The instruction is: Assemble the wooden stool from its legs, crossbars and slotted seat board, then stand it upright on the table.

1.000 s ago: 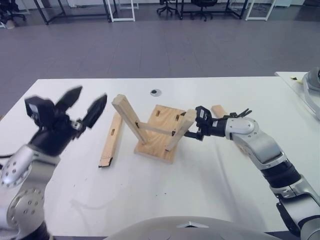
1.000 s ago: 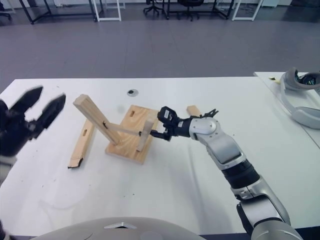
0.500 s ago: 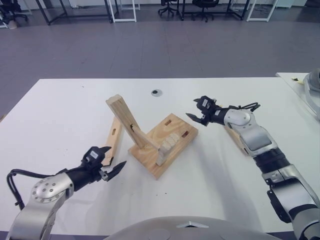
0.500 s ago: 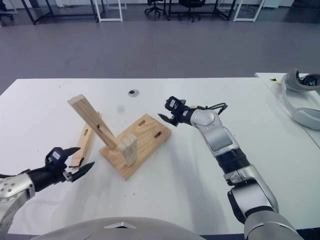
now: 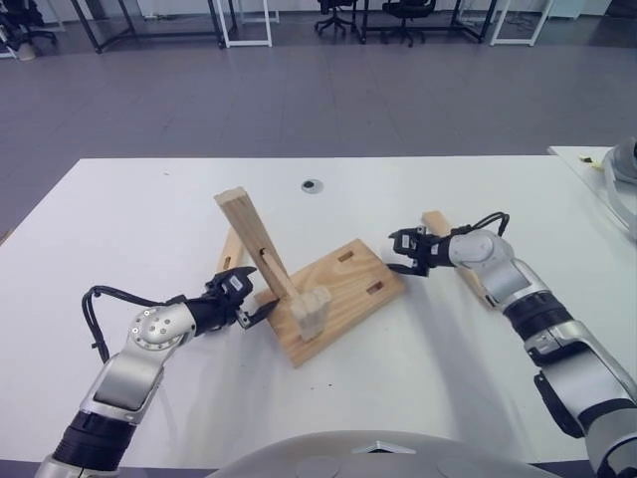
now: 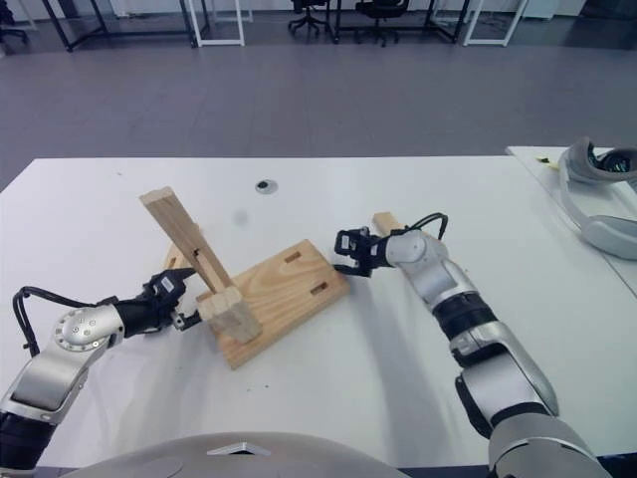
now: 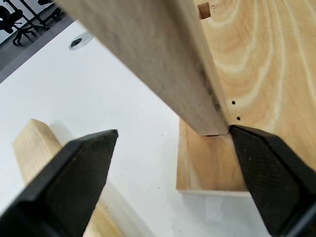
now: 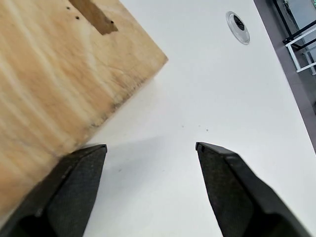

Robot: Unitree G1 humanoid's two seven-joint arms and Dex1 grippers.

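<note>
Wooden seat board point(image 5: 343, 294) lies flat on the table point(image 5: 149, 209), two legs point(image 5: 254, 244) slanting up from it. Left gripper point(image 5: 254, 302), fingers apart, sits at its 9 o'clock. Right gripper point(image 5: 396, 253), fingers apart, sits at 2 o'clock.

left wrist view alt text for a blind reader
Open black fingers sit either side of the foot of a wooden leg where it meets the slotted seat board. A loose leg lies on the white table.
</note>
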